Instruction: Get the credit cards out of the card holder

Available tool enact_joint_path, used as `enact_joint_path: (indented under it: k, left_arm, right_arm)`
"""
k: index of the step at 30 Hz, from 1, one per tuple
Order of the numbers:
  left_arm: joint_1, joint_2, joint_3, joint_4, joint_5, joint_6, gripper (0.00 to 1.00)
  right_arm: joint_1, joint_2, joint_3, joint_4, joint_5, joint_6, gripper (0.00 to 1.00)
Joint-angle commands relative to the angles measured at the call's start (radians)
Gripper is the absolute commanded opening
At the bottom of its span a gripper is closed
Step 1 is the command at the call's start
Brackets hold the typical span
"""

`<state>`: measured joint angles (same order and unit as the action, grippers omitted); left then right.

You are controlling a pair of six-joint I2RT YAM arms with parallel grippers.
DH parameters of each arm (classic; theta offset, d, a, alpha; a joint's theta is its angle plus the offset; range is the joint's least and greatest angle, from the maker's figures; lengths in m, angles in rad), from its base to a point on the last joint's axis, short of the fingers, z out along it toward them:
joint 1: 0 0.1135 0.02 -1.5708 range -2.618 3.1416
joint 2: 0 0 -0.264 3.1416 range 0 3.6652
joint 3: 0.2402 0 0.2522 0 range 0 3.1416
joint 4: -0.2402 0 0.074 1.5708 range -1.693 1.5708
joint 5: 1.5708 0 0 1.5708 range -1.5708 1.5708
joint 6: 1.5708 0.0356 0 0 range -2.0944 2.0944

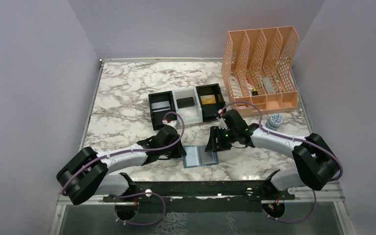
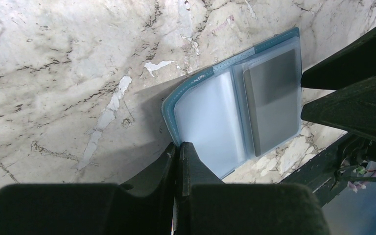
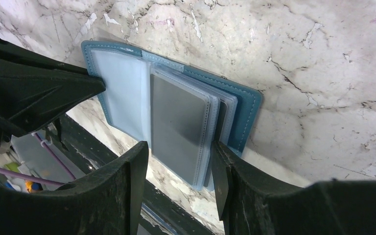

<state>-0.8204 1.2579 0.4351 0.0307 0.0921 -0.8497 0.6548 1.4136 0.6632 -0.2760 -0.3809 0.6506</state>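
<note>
Left fingers (image 2: pixel 178 161) shut, pinning card holder (image 2: pixel 215 122) open at worktop (image 1: pixel 127 93) near edge; right fingers (image 3: pixel 178 169) half-wide, straddling grey credit card (image 3: pixel 178 125) sleeve. Extraction step; next likely close, slide card out.

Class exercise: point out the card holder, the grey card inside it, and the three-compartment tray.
card holder (image 3: pixel 247 105): right wrist view, teal outer cover.
grey card (image 3: pixel 178 125): right wrist view, middle of its face, behind a clear sleeve.
three-compartment tray (image 1: pixel 188 115): top view, white middle compartment's front wall.
</note>
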Motion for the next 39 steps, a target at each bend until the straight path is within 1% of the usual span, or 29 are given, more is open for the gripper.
enact_joint_path:
  k: [1, 6, 13, 17, 21, 29, 33, 39]
  left_arm:
    - [-0.006, 0.011, 0.011, 0.001, -0.015, 0.008, 0.00]
    - [-0.006, 0.009, 0.012, 0.000, -0.017, 0.009, 0.00]
    - [-0.006, 0.001, 0.014, -0.005, -0.019, 0.010, 0.00]
    - [-0.006, 0.000, 0.013, -0.008, -0.022, 0.009, 0.00]
    - [-0.006, 0.001, 0.014, -0.008, -0.020, 0.012, 0.00]
    - [-0.006, 0.007, 0.019, -0.008, -0.017, 0.014, 0.00]
    - [-0.006, 0.011, 0.024, -0.008, -0.019, 0.014, 0.00]
    - [-0.006, 0.020, 0.030, -0.006, -0.014, 0.017, 0.00]
  right_arm:
    - [0.005, -0.008, 0.007, 0.002, 0.009, -0.011, 0.50]
    - [0.005, 0.008, 0.003, 0.014, -0.008, -0.011, 0.50]
    - [0.004, -0.080, 0.044, -0.067, 0.086, -0.019, 0.50]
    - [0.005, -0.093, 0.039, -0.052, 0.036, -0.020, 0.50]
    - [0.005, -0.060, 0.003, 0.033, -0.041, 0.003, 0.50]
    - [0.005, 0.045, -0.015, 0.057, -0.034, -0.003, 0.50]
    - [0.005, 0.045, -0.009, 0.042, -0.018, -0.015, 0.50]
    - [0.005, 0.031, -0.013, 0.067, -0.057, -0.004, 0.50]
